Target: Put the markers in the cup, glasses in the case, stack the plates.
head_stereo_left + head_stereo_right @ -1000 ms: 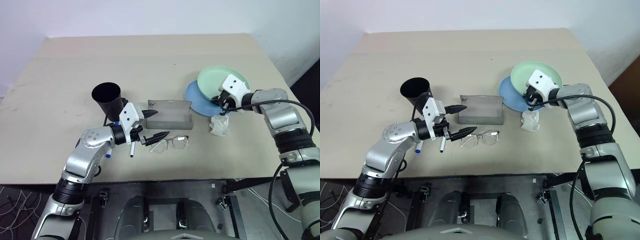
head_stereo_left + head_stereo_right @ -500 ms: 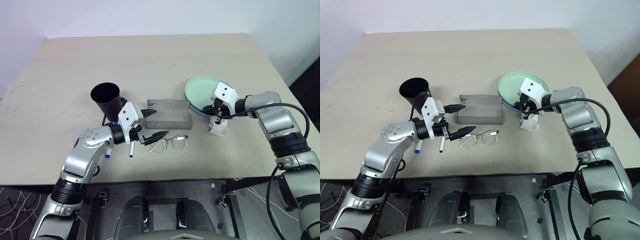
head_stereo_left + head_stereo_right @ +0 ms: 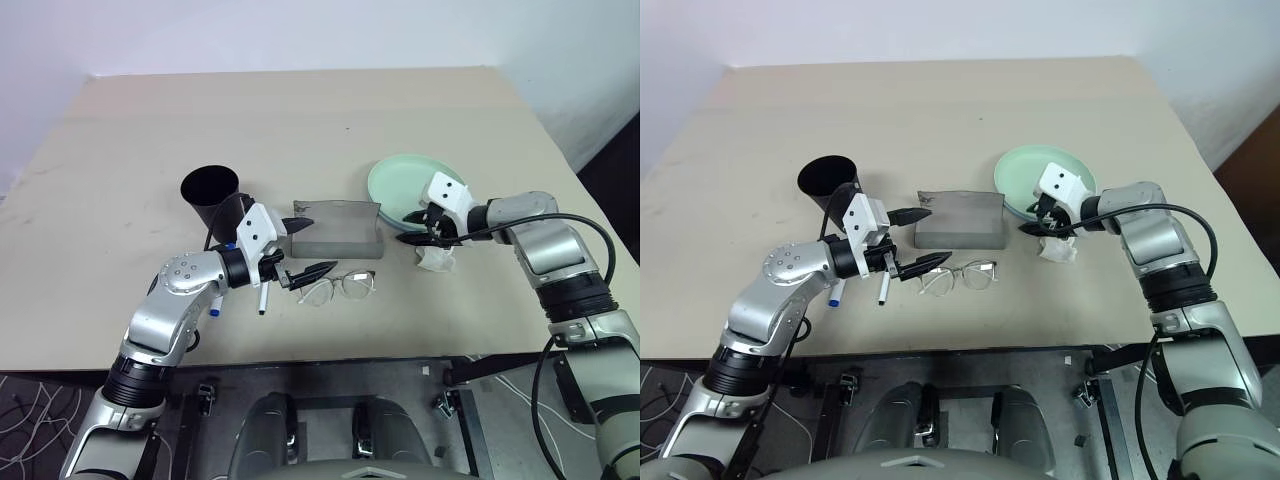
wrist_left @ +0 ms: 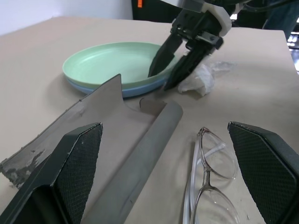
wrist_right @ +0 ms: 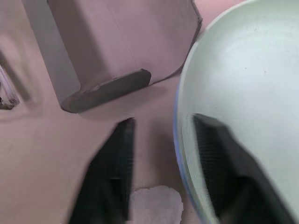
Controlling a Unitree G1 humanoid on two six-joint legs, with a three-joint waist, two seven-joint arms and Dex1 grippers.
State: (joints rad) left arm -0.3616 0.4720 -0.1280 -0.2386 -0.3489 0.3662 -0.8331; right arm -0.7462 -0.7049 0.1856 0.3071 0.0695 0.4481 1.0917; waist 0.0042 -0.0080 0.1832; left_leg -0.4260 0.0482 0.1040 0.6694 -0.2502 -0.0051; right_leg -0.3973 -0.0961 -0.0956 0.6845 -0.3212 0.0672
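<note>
The mint green plate [image 3: 408,180] lies on the light blue plate [image 4: 140,90], whose rim peeks out beneath. My right gripper [image 3: 416,231] is open at their near edge, one finger over the mint plate and one over the table. The grey case [image 3: 338,228] lies open mid-table, with the glasses [image 3: 340,286] just in front of it. My left gripper [image 3: 312,248] hangs open and level off the case's left end, empty. The black cup [image 3: 211,195] stands to its left. Two markers, black-capped [image 3: 263,299] and blue-capped [image 3: 216,307], lie partly hidden under my left arm.
A crumpled white tissue [image 3: 437,259] lies on the table just in front of the plates, under my right wrist. The tan table [image 3: 300,120] stretches bare behind the objects, and its front edge runs close to the glasses and markers.
The right gripper carried the mint green plate leftward and nearer, onto the blue plate, then opened and let it go. The left arm has stayed still.
</note>
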